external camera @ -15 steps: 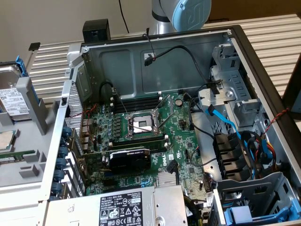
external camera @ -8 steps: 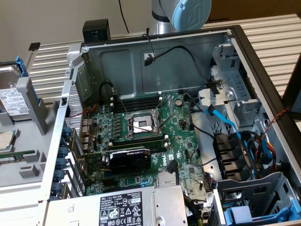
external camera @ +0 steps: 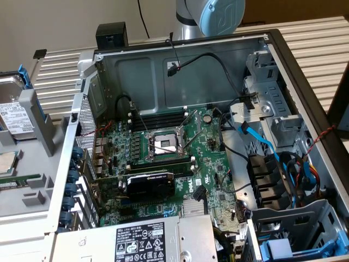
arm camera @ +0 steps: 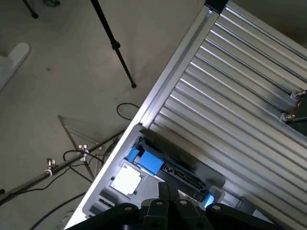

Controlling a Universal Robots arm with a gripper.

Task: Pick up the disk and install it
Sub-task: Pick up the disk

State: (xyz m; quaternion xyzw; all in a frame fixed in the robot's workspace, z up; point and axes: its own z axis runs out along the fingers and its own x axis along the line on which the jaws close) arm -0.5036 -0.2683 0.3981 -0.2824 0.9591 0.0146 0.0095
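Ribbed aluminium tabletop [external camera: 322,49] carries one open computer case [external camera: 180,71] and, at the exterior view's left, one grey holder [external camera: 38,117]. One disk [external camera: 13,117] stands upright in that holder, with one square chip [external camera: 5,162] lying just beside it. One other blue carrier [external camera: 281,252] sits in the case's bay. One gripper [arm camera: 169,192], fingers pressed together and holding nothing, hangs above the table's edge.

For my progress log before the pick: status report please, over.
Gripper shut, holding nothing. Disk in grey holder, exterior view's left, outside case. Loose cables inside case.
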